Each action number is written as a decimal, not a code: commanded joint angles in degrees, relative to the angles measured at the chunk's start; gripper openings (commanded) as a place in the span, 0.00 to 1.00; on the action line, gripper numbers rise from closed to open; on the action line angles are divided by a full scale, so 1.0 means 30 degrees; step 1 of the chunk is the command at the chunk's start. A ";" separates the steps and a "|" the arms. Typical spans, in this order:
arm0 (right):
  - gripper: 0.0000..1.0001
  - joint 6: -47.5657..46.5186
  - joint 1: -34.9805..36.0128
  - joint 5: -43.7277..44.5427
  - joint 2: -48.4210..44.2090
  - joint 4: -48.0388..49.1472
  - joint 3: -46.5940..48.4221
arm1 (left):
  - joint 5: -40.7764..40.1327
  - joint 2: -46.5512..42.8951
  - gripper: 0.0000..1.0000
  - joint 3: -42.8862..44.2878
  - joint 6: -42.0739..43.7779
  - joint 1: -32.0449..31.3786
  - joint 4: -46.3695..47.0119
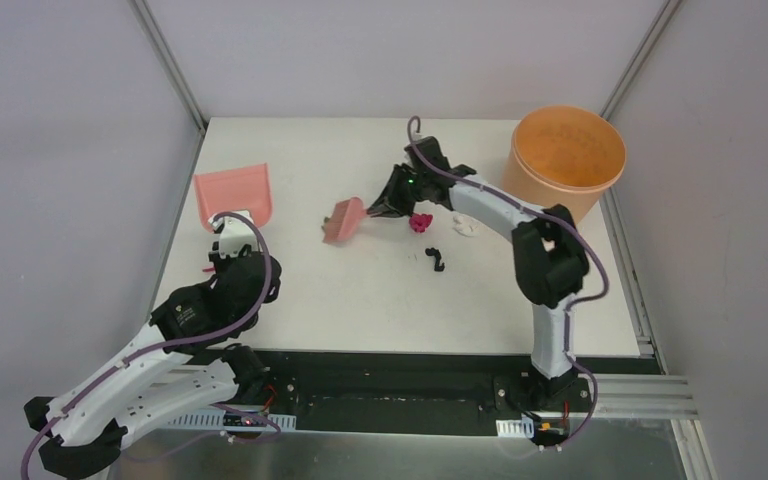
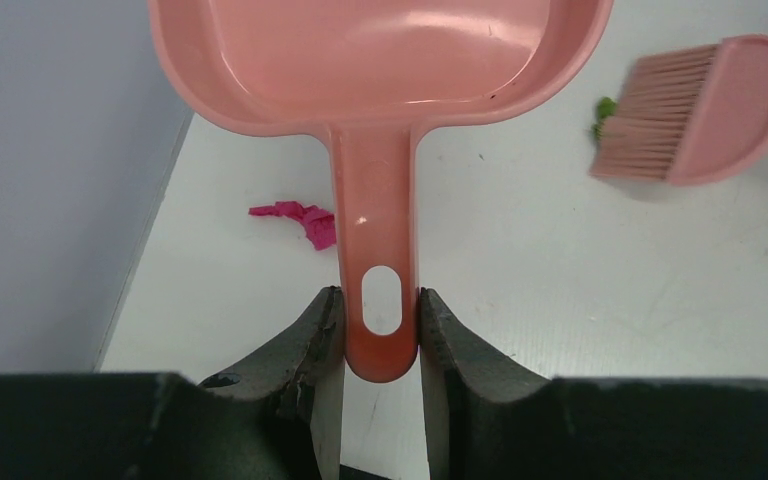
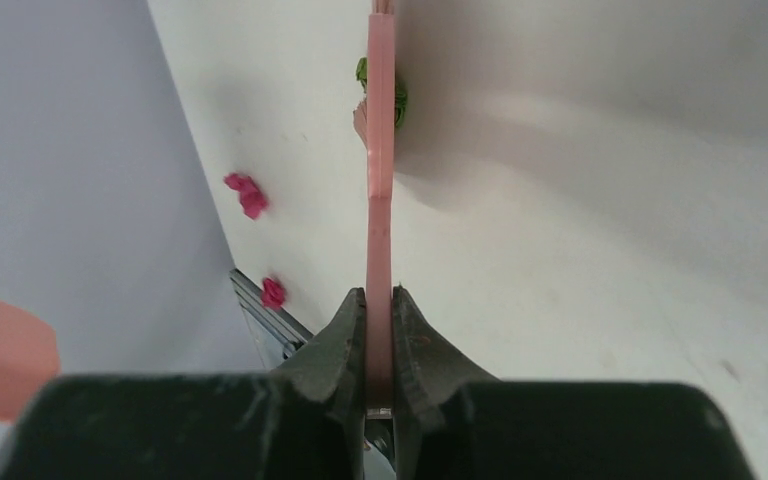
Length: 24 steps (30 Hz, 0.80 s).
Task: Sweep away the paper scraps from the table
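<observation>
From above, the left pincer (image 1: pixel 228 238) is clamping the handle of the dustpan (image 1: pixel 235 195) near the left edge of the table (image 1: pixel 360 300). The right pincer (image 1: pixel 388 195) is holding the brush (image 1: pixel 344 220) at mid-table, bristles pointing left. The paper scraps are lying scattered. A magenta scrap (image 1: pixel 420 222), a white scrap (image 1: pixel 465 226) and a black scrap (image 1: pixel 436 259) are sitting right of the brush, toward the bucket (image 1: pixel 565 155) and well apart from the pan.

In the left wrist view, the fingers (image 2: pixel 325 340) are pressing both sides of the handle's end, by its hanging hole. A second magenta scrap (image 2: pixel 295 220) is lying just left of the handle, and a green scrap (image 2: pixel 603 112) is sitting at the bristle tips.

In the right wrist view, the jaws are squeezing the thin brush handle edge-on. The green scrap is lying beside the brush head, and two magenta bits (image 3: pixel 246 194) are lying near the table's edge.

Sweeping well here probably means going round behind the scraps by the bucket first. The bristles should then be brushing the tabletop in short, low strokes toward the pan. The pan's lip should be lying flat, so the light scraps are sliding in rather than flicking aside.
</observation>
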 commanded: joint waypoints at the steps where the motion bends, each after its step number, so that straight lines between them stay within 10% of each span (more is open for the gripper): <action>1: 0.00 -0.3686 -0.1379 0.1074 -0.6547 -0.2518 -0.4715 | 0.1703 0.0415 0.00 -0.0122 0.1649 0.0207 0.1992; 8: 0.00 -0.8032 -0.3665 -0.1015 -1.3735 -0.3892 -0.7711 | 0.3759 0.1379 0.00 -0.0344 0.3298 0.0198 0.3654; 17: 0.00 -1.4590 -0.5169 -0.1144 -1.4191 -0.8298 -0.3564 | 0.8854 0.3493 0.00 -0.0252 0.5367 0.0190 0.5243; 24: 0.00 -2.1164 -0.5184 0.5026 -1.4755 -0.9797 -0.2614 | 1.3406 0.7850 0.00 0.3534 0.6362 0.0187 0.3039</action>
